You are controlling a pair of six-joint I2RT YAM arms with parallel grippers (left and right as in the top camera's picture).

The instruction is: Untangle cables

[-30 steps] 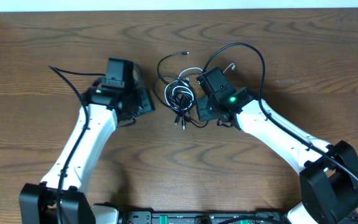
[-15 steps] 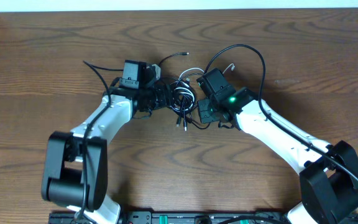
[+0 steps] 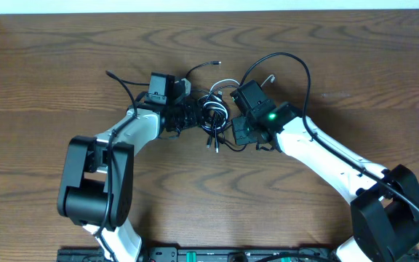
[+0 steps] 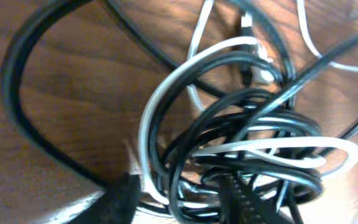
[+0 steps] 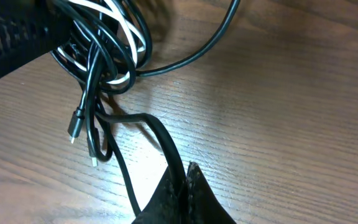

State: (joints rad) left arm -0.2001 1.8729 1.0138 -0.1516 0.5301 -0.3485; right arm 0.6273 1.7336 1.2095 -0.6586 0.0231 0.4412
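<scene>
The cables [image 3: 211, 110] lie as one knot of black loops and a white cord [image 4: 166, 93] at the table's middle. My left gripper [image 3: 193, 115] has pushed into the knot from the left. In the left wrist view its fingers [image 4: 120, 200] stand on either side of several black and white strands [image 4: 247, 143], which fill the gap between them. My right gripper [image 3: 236, 135] sits just right of the knot and is shut [image 5: 185, 169] on one black cable [image 5: 157, 134] that runs back into the bundle [image 5: 98, 56]. Two small plug ends [image 5: 74, 127] hang loose below it.
A loose black end with a plug [image 3: 213, 63] arcs off the knot toward the back. The right arm's thicker black wire [image 3: 289, 57] loops over the table behind its wrist. Brown wooden tabletop [image 3: 355, 58] lies all around.
My left arm swung right from beside the knot into it, and its jaws narrowed around the strands. The right arm and its held cable have not moved.
</scene>
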